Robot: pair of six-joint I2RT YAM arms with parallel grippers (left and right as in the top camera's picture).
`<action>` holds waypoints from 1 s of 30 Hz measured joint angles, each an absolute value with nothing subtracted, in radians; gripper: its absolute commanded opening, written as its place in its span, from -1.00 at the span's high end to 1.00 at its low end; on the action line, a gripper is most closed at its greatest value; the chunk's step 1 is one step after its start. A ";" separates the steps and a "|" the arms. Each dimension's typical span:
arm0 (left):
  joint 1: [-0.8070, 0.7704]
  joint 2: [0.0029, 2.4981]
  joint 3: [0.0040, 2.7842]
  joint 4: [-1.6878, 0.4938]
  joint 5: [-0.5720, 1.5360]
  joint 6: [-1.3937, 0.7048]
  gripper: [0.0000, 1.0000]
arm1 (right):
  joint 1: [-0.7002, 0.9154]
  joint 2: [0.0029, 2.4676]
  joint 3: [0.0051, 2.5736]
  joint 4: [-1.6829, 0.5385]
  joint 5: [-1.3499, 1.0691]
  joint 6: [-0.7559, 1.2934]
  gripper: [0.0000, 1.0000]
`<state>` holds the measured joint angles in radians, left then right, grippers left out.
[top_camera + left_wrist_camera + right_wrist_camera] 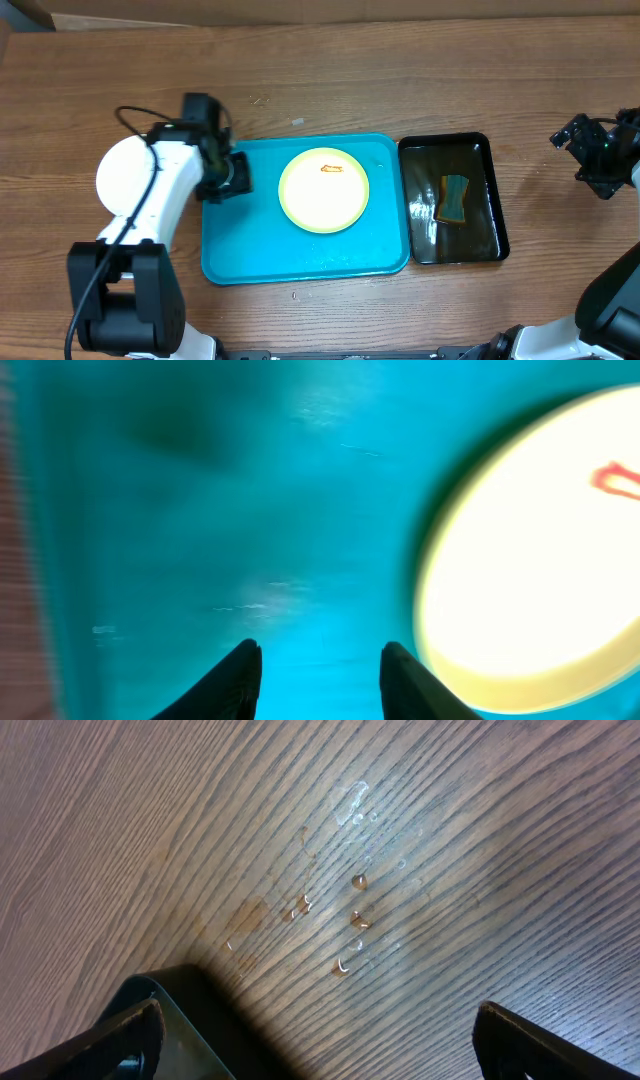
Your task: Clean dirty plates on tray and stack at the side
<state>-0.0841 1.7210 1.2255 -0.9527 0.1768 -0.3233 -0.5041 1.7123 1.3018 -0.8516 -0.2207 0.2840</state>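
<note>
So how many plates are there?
1. A pale yellow plate sits in the middle of the blue tray. The left arm could hide others beside it.

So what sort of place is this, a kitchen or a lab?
Probably a robotics lab bench staged for dishwashing, not a kitchen: a robot arm at a wooden table, a smeared plate on a turquoise tray, a sponge in a black tray.
</note>
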 measured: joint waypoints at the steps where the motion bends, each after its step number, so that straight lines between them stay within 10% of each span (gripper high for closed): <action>1: -0.112 1.721 1.225 -0.941 0.184 -0.345 -0.01 | -0.504 1.712 1.302 -0.851 -0.221 0.284 -1.00; 11: -0.403 1.721 1.224 -0.844 0.200 -0.654 -0.38 | -0.504 1.712 1.302 -0.851 -0.221 0.284 -1.00; 21: -0.610 1.721 1.222 -0.844 0.090 -0.948 0.13 | -0.504 1.712 1.302 -0.852 -0.221 0.284 -1.00; 26: -0.621 1.721 1.221 -0.896 0.034 -1.063 -0.89 | -0.504 1.712 1.302 -0.852 -0.221 0.284 -1.00; 30: -0.606 1.721 1.220 -0.895 0.025 -1.093 -1.00 | -0.504 1.712 1.302 -0.852 -0.221 0.284 -1.00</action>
